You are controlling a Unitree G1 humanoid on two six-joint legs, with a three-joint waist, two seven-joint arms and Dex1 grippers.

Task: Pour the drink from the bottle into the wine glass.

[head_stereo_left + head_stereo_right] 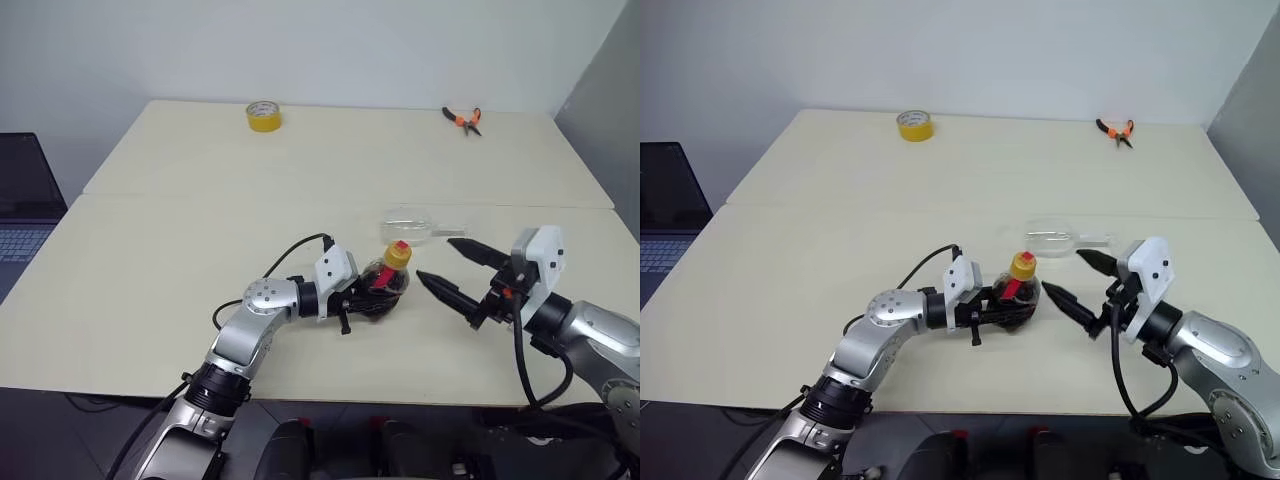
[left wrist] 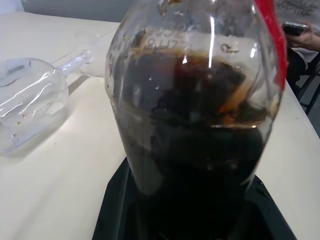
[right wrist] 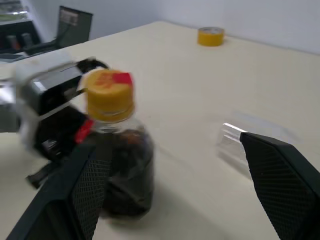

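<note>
Bottle [image 1: 388, 280] label red, text unreadable

yellow tape roll [image 1: 263, 116], pliers [image 1: 463, 120], perhaps laptop [image 1: 22, 215]

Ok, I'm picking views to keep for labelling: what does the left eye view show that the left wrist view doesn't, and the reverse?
Left eye view alone: the yellow cap, the open right gripper, the tape roll, the pliers and a laptop.
Left wrist view alone: the drink up close and a person's hand past the table edge.
Both: the bottle in the left gripper and the wine glass lying on its side.
</note>
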